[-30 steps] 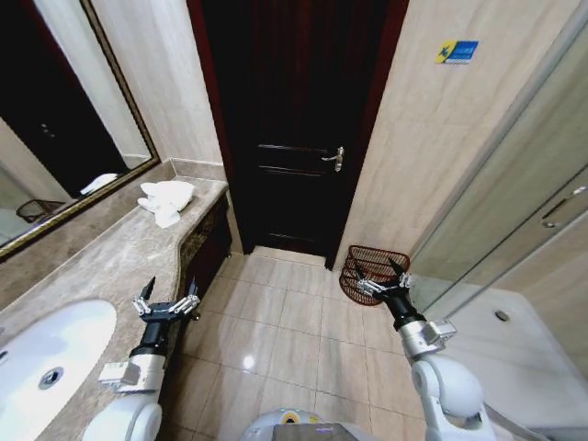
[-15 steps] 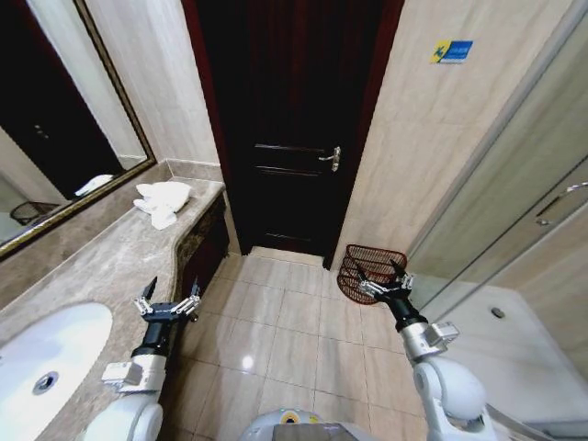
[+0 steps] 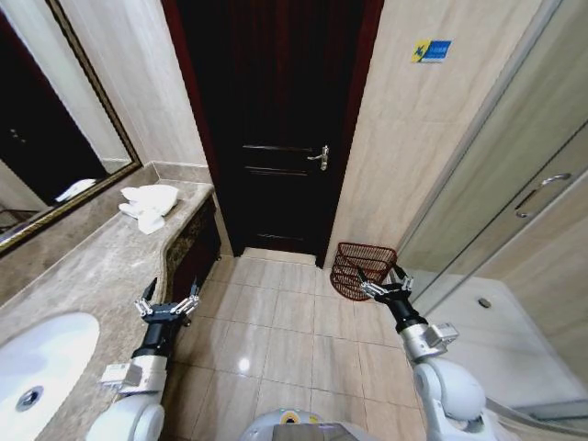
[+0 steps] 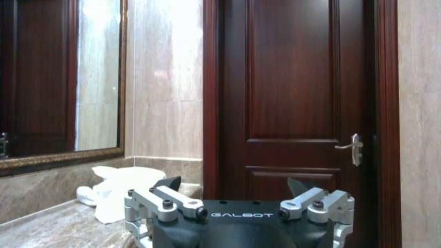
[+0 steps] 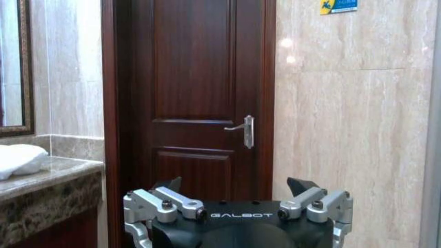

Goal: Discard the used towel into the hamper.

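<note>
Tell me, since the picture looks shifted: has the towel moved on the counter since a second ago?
No. The towel sits at the same far end of the counter, by the mirror frame; the camera shifted instead.

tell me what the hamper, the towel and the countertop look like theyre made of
Hamper: looks like reddish-brown wire, open weave showing the floor through it. Towel: soft white cloth, judging by its rumpled folds. Countertop: seemingly polished brown stone, mottled and veined, possibly marble.
</note>
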